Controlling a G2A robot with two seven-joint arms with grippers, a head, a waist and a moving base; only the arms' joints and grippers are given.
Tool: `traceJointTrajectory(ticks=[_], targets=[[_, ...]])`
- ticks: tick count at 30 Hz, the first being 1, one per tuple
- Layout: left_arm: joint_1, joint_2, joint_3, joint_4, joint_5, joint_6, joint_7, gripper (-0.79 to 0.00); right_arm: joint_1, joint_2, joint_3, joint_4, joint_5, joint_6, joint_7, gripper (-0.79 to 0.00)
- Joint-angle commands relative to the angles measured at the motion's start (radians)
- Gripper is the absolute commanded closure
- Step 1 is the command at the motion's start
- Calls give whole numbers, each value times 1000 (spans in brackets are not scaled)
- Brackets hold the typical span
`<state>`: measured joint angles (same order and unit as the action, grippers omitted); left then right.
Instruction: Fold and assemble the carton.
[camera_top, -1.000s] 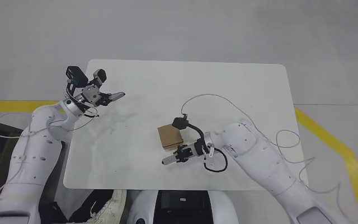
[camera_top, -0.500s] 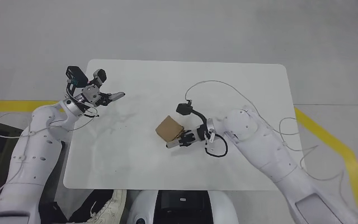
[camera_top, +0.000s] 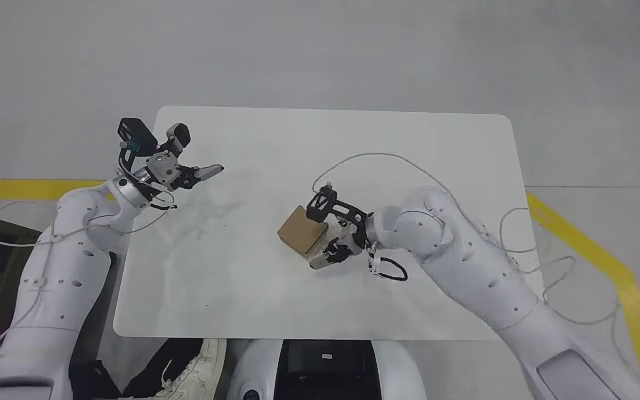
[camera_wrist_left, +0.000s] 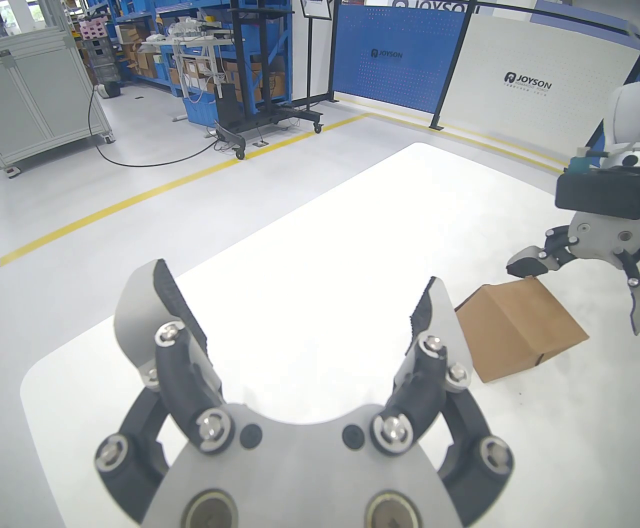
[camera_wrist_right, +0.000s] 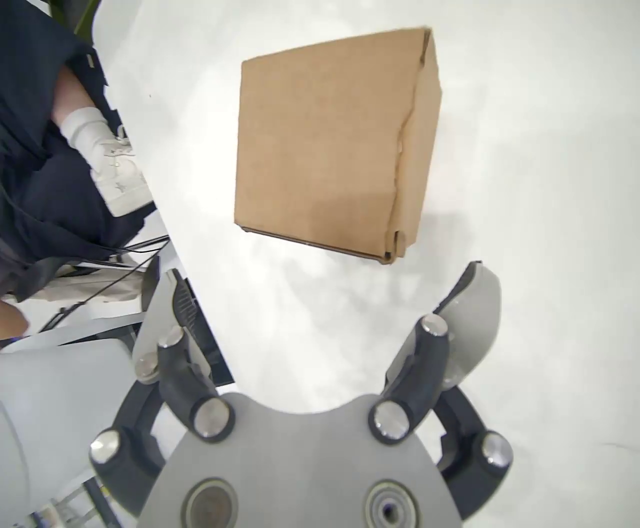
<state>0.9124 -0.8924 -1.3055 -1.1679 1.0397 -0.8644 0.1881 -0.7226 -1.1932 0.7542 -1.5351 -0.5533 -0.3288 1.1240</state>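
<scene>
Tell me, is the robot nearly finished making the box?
Nearly, it seems. Done: the carton sits on the table as a closed box. In hand: nothing; the right gripper is open beside it, the left gripper open and apart. Left: maybe pressing one side seam that gapes slightly.

I see the carton (camera_top: 302, 231) as a small box of plain brown cardboard, folded up into a closed block, with no flap standing open. It lies on the desk (camera_top: 420, 150) close to the middle, a little nearer the robot's edge than the far one and well apart from every corner. It is turned askew to the desk's edges. Along one side runs a folded seam, ending in a small tab slot at a corner.
</scene>
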Motion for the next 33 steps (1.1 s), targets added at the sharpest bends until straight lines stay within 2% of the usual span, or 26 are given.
traceJointTrajectory(ticks=[1, 6, 13, 21, 33], targets=[[0, 0, 0, 0, 0, 0, 0, -785, -20, 4, 5, -32, -35, -8, -31, -785], [0, 0, 0, 0, 0, 0, 0, -785, -56, 12, 5, -84, -151, 14, -73, -785], [0, 0, 0, 0, 0, 0, 0, -785, -72, 6, -22, -112, -218, 38, -103, -785], [0, 0, 0, 0, 0, 0, 0, -785, -71, -11, -30, -82, -218, 117, -149, -785], [0, 0, 0, 0, 0, 0, 0, -785, -58, -34, -72, -56, -270, 122, -174, -785]])
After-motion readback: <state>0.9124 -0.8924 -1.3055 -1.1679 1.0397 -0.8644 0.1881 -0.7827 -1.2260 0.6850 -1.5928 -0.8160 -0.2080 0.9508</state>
